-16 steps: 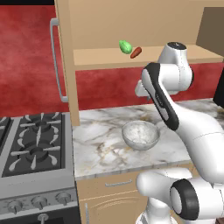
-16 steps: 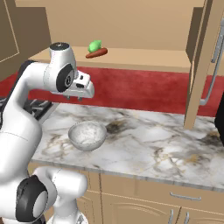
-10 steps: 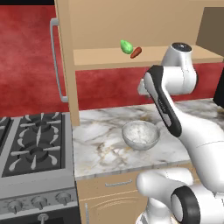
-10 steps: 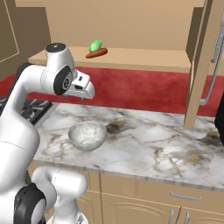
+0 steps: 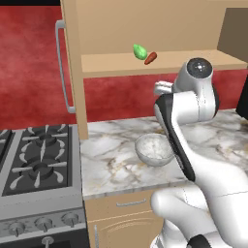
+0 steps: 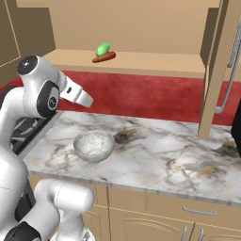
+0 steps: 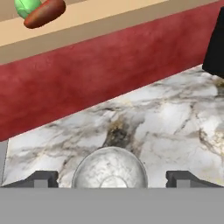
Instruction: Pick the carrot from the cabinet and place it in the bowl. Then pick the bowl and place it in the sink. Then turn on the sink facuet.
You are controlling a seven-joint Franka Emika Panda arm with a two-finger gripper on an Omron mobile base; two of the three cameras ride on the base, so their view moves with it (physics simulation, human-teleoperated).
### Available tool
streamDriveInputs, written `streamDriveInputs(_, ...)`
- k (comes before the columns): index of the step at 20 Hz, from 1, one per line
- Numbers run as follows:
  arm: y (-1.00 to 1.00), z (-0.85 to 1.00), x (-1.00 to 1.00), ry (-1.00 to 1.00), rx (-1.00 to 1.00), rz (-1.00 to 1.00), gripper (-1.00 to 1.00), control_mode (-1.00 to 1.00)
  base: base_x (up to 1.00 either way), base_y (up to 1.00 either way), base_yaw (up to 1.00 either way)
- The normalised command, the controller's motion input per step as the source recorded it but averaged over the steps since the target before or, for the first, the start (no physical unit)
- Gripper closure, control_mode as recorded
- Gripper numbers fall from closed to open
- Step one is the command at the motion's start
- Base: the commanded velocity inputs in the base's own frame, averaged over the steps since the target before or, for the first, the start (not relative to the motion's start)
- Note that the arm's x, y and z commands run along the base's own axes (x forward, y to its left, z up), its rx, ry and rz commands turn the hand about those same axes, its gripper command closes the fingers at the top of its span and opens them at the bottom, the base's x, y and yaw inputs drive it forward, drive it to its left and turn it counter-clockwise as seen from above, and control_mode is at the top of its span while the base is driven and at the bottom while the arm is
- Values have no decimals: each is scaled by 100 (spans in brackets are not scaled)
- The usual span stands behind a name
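The carrot [image 5: 151, 58] [image 6: 104, 58] [image 7: 44, 12] lies on the open cabinet shelf [image 5: 193, 60] [image 6: 155, 61], touching a green vegetable [image 5: 140, 51] on its left. The bowl [image 5: 153, 149] [image 6: 94, 145] [image 7: 109, 170] stands empty on the marble counter below. My gripper [image 7: 111, 178] [image 6: 86, 99] hangs open above the bowl and below shelf height, its fingertips [image 7: 41, 178] wide apart with nothing between them. The hand looks down and forward at the bowl and the red wall. The sink and the sink facuet are out of view.
A gas stove [image 5: 38, 164] adjoins the counter on the left. Both cabinet doors stand open: one with a long bar handle [image 5: 60, 63] left of the shelf, another [image 6: 219, 70] to its right. A dark object [image 6: 236, 127] sits at the counter's right end.
The arm has drawn back and down and the hand has tilted to point more forward. Carrot and bowl have not moved.
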Motion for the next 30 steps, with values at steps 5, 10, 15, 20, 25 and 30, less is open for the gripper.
streamDriveInputs(5,0,62,23,-4,0,-1,-100,-100,0,0,0)
streamDriveInputs(10,-3,61,11,0,0,3,-100,-100,0,0,0)
streamDriveInputs(15,-1,40,47,0,0,6,-100,-100,0,0,0)
streamDriveInputs(20,0,4,55,-7,-8,9,-100,-100,0,0,0)
streamDriveInputs(25,0,-1,30,-29,-16,15,-100,-100,0,0,0)
streamDriveInputs(30,0,0,32,-8,-5,3,-100,-100,0,0,0)
